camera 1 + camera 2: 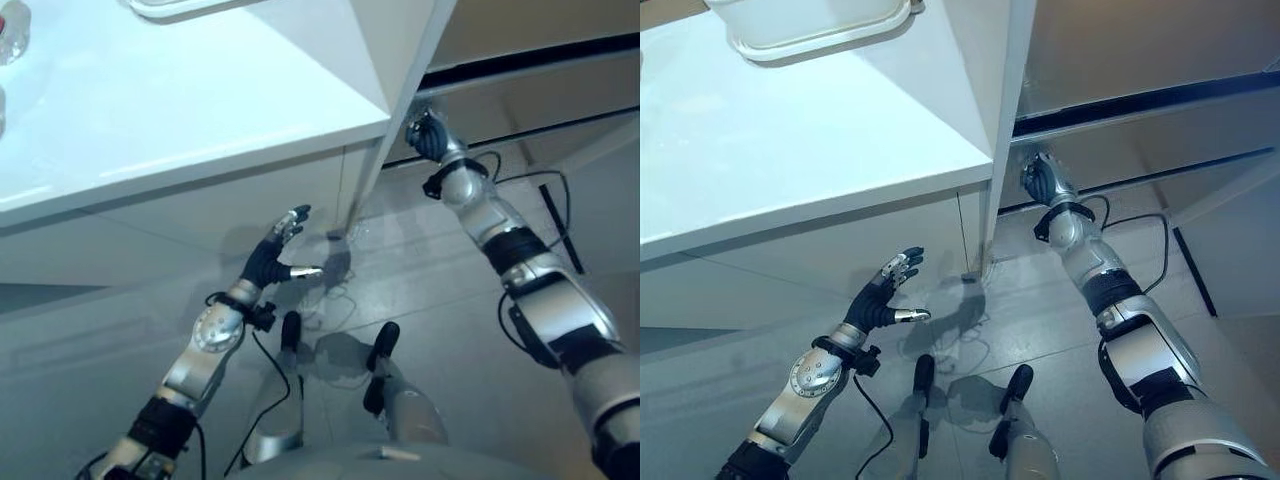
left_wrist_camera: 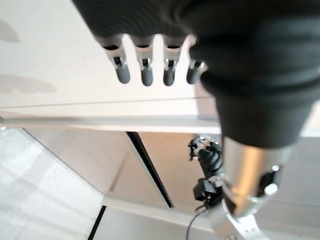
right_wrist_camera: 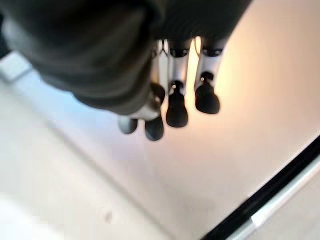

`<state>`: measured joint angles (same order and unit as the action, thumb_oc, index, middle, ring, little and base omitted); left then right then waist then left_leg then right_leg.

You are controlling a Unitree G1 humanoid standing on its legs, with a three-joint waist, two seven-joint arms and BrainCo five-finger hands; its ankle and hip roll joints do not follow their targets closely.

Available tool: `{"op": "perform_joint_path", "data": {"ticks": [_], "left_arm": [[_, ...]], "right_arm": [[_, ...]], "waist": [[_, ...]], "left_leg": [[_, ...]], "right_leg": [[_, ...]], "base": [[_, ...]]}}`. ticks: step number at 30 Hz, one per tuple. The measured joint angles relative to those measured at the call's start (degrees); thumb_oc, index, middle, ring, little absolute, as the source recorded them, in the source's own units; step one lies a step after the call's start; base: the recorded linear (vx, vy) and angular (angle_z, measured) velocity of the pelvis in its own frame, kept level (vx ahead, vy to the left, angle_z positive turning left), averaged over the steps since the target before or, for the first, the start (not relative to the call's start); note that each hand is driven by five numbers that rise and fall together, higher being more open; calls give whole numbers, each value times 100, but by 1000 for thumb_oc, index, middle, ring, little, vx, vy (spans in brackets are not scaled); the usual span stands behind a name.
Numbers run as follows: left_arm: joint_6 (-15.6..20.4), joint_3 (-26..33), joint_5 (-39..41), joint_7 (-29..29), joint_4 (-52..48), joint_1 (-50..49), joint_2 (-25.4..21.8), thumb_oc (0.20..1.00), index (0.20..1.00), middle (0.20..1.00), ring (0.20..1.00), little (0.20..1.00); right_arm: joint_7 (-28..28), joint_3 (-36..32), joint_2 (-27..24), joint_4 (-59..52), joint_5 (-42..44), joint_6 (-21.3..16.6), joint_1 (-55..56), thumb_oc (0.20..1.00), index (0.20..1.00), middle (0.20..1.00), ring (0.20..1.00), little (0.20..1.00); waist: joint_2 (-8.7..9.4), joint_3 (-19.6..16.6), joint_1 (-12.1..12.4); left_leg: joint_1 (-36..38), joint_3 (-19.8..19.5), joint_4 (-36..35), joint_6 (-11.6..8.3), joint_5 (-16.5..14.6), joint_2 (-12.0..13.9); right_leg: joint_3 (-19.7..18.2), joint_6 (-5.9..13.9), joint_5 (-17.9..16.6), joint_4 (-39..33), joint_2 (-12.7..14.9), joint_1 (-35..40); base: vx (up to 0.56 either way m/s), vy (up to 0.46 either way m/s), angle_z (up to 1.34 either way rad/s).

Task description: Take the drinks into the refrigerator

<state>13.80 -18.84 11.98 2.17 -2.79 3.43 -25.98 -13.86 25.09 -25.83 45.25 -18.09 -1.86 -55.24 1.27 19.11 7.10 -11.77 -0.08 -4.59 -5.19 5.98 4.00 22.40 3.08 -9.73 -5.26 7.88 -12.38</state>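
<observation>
Two hands show in the left eye view: the right hand (image 1: 428, 135) reaches up at the tall white door edge (image 1: 400, 110), farther than the left hand (image 1: 278, 250), which hangs loosely spread, empty. A drink bottle (image 1: 12, 32) lies far left on the counter (image 1: 180, 110). Right wrist view: its fingers (image 3: 176, 107) look relaxed, gripping nothing.

No readable text

No letters, labels, numbers or signs can be made out on the white bench (image 1: 180, 110), the tray (image 1: 810, 25) or the panels past the fingers (image 2: 145, 75).
</observation>
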Motion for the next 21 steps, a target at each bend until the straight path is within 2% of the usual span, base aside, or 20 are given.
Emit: {"op": "perform_joint_path", "data": {"ticks": [6, 7, 8, 15, 18, 21], "left_arm": [[1, -3, -4, -15, 0, -1, 6, 1000, 1000, 1000, 1000, 1000], [1, -3, -5, -20, 0, -1, 6, 1000, 1000, 1000, 1000, 1000], [1, -3, -6, -25, 0, 0, 6, 1000, 1000, 1000, 1000, 1000], [32, -1, 4, -66, 36, -27, 58, 1000, 1000, 1000, 1000, 1000], [73, 61, 140, -64, 442, -27, 276, 1000, 1000, 1000, 1000, 1000], [40, 154, 405, -110, 1017, -74, 487, 1000, 1000, 1000, 1000, 1000]], "right_arm": [[0, -4, 1, -1, 0, -17, 5, 200, 200, 200, 200, 200], [0, -16, 1, -5, 1, -21, 19, 507, 507, 507, 507, 507], [0, -37, 3, -10, 3, -39, 52, 1000, 1000, 1000, 1000, 1000], [-49, -570, 76, -157, 242, -200, 786, 1000, 1000, 1000, 1000, 1000], [-96, -995, 421, -116, 658, -245, 1705, 1000, 1000, 1000, 1000, 1000], [-84, -972, 733, 30, 854, -261, 2376, 1000, 1000, 1000, 1000, 1000]], "waist": [[1, 2, -5], [2, 3, -8], [3, 3, -5], [55, 59, -35], [81, 77, -74], [94, 93, -192]], "left_leg": [[-1, -4, -1, 0, 0, -1], [-1, -2, 0, 0, 0, -2], [-1, 0, 0, 0, 0, -2], [6, 8, -2, 2, -2, -9], [52, 21, -3, 14, -7, -38], [173, 71, -17, 17, -15, -32]], "right_leg": [[1, 0, 0, 0, 1, -1], [1, 0, 0, 0, 1, -2], [1, 1, 0, 0, 2, -1], [-9, 18, 14, 1, 9, 6], [-19, 30, 22, 2, 38, 36], [-52, 41, 31, 2, 32, 121]], "base": [[0, 0, 0], [0, 0, 0], [0, 0, 0], [0, 0, 0], [0, -2, -1], [0, -24, -8]]}}
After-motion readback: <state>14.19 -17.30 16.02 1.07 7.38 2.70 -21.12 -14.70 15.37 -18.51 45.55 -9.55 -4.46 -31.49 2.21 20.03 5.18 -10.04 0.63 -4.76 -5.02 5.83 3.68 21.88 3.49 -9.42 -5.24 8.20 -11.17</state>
